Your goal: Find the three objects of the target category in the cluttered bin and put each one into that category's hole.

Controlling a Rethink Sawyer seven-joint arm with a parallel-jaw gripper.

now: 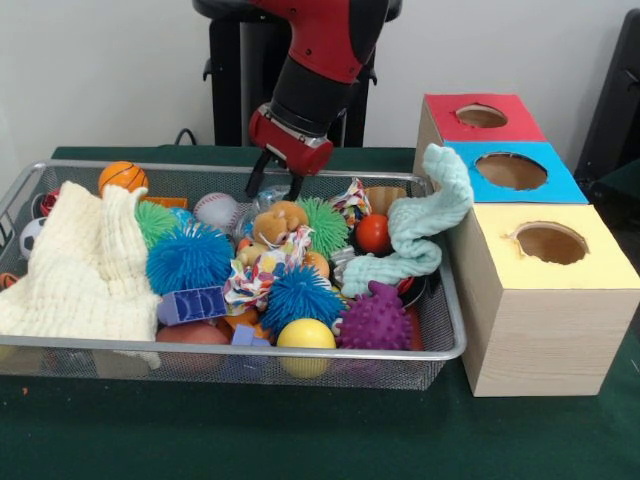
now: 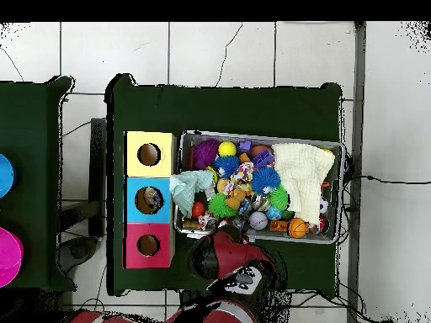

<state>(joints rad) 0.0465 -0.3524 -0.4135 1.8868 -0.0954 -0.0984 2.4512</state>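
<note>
The wire mesh bin point(image 1: 250, 348) holds a pile of toys and cloths; it also shows in the overhead view point(image 2: 341, 193). My gripper point(image 1: 276, 186) is open and empty, hanging just above the bin's back middle, over a baseball point(image 1: 216, 210) and a plush toy point(image 1: 278, 222). A small patch of see-through plastic point(image 1: 243, 228) shows between those two; I cannot tell if it is a bottle. No other bottle shows clearly. The blue-topped hole point(image 1: 511, 170) is in the middle box on the right. From overhead something pale shows inside the blue-topped hole point(image 2: 149, 200). The arm point(image 2: 223, 252) hides the gripper there.
The red-topped hole point(image 1: 481, 116) lies behind the blue one, and the yellow-topped hole point(image 1: 550, 242) in front of it. A cream muslin cloth point(image 1: 90, 265) fills the bin's left. A pale green cloth point(image 1: 420, 225) drapes over the right rim. Spiky balls, blue point(image 1: 190, 258) and purple point(image 1: 376, 320), lie in front.
</note>
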